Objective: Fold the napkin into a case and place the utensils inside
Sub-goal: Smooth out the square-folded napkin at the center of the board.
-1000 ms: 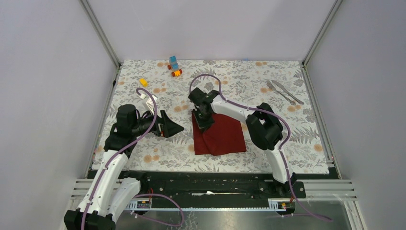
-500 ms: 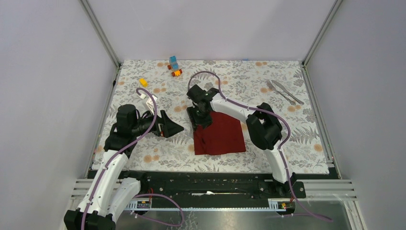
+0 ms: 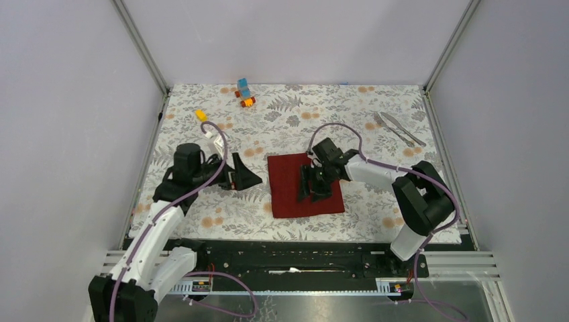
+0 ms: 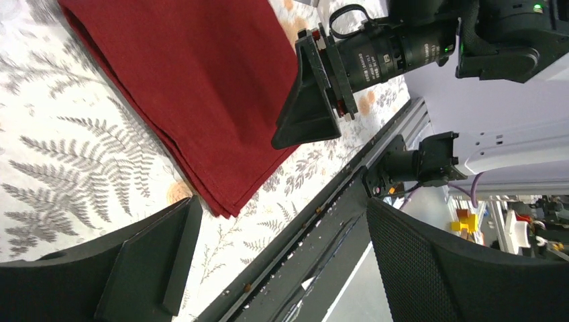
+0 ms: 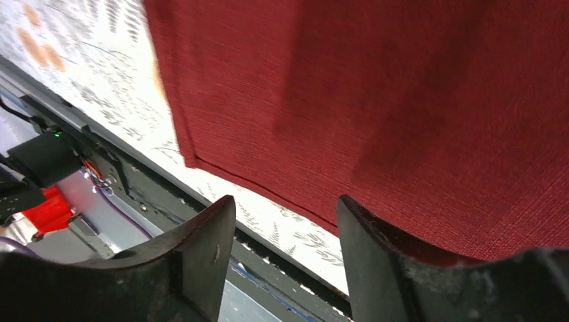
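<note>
- Napkin: dark red soft cloth, folded into a flat, near-square rectangle. It lies on the floral-print tablecloth about mid-table. Stacked layers show along its near edge in the left wrist view. Nothing sits inside it.
- right gripper: black, two fingers, on the white arm that reaches in from the napkin's right. It is low over the right half of the napkin and points toward the napkin's near edge. Jaws are spread apart with nothing between them. Can't tell whether the fingertips touch the cloth.
- left gripper: black, two fingers, just left of the napkin and not over it, pointing at the napkin's left edge. Jaws are spread wide and empty.
- silver metal fork and knife: thin and shiny, lying side by side on the tablecloth, well apart from the napkin, behind it and far to its right.
- blue and orange toy blocks: small cluster behind the napkin, slightly to its left, near the back edge of the table.
- yellow toy block: on its own, behind the napkin and well to its left.
</note>
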Available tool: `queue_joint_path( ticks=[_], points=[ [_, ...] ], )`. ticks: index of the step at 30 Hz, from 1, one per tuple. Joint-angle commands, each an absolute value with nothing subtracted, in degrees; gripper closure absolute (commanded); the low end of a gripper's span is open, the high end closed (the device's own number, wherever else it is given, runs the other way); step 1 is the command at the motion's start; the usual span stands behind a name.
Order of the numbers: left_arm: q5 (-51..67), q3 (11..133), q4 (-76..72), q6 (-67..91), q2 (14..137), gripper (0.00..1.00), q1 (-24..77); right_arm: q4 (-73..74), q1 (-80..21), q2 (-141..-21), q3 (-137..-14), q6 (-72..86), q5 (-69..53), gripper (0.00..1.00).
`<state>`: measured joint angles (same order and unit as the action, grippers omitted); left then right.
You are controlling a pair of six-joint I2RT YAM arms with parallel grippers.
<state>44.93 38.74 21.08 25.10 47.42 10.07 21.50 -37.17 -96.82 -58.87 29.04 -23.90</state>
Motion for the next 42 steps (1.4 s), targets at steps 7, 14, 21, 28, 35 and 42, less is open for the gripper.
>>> queue_joint_path(
  ticks=[7, 14, 21, 28, 35, 42],
  points=[
    [32.4, 36.3, 6.1, 38.2, 62.2, 0.1, 26.0, 16.9, -30.4, -85.7, -44.3, 29.7, -22.1, 0.64],
    [29.4, 39.4, -0.6, 41.9, 69.4, 0.09, 30.2, 16.8, -23.9, -85.4, -37.0, 28.7, -16.8, 0.73],
    [26.7, 46.3, -8.7, 45.0, 85.8, 0.12, 30.2, 17.4, -21.2, -85.5, -35.9, 29.4, -10.4, 0.7],
    [17.7, 58.5, -2.1, 38.1, 97.2, 0.14, 28.9, 16.2, -17.5, -87.6, -37.1, 28.1, -12.2, 0.71],
    [15.5, 57.9, -1.4, 37.0, 99.2, 0.15, 26.5, 15.4, -17.5, -83.0, -36.0, 27.7, -14.8, 0.64],
    [15.4, 60.2, -1.6, 35.8, 106.0, 0.15, 24.3, 15.9, -17.2, -83.9, -35.9, 30.8, -10.9, 0.62]
  ],
)
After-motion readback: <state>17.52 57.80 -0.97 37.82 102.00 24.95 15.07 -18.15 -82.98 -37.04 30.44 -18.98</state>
